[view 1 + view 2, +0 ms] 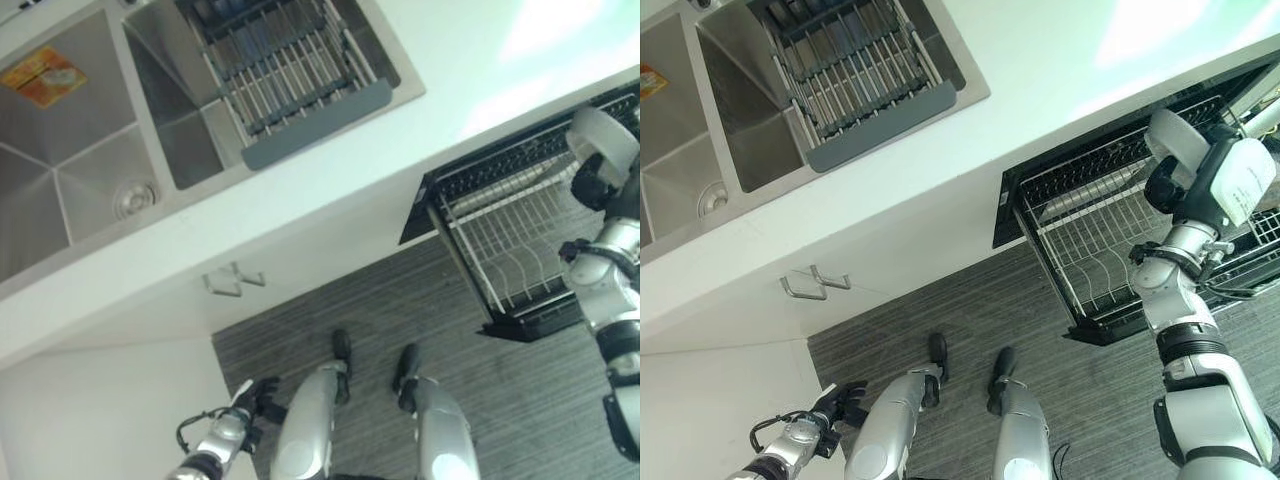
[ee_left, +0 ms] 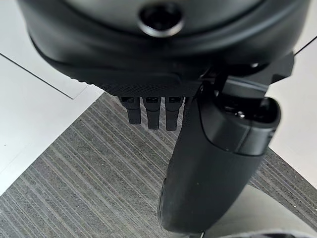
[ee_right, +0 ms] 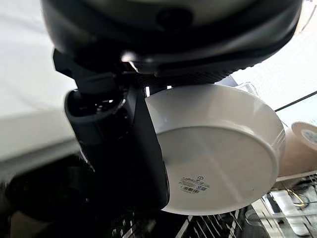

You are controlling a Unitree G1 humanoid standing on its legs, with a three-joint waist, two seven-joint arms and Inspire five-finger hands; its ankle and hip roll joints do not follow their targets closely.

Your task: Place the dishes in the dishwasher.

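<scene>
Right wrist view: right robot hand (image 3: 124, 148) clamped on white bowl (image 3: 218, 148), held above pulled-out dishwasher rack (image 1: 1090, 250). Rack mostly bare; bowl not yet seated. Left robot hand (image 1: 840, 402) low beside white cabinet, away from rack, fingers straight, holding nothing.

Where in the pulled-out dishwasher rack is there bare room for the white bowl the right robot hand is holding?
The dishwasher rack looks bare across its wire middle and near end. The far end is crowded, where the right robot hand holds the bowl.
</scene>
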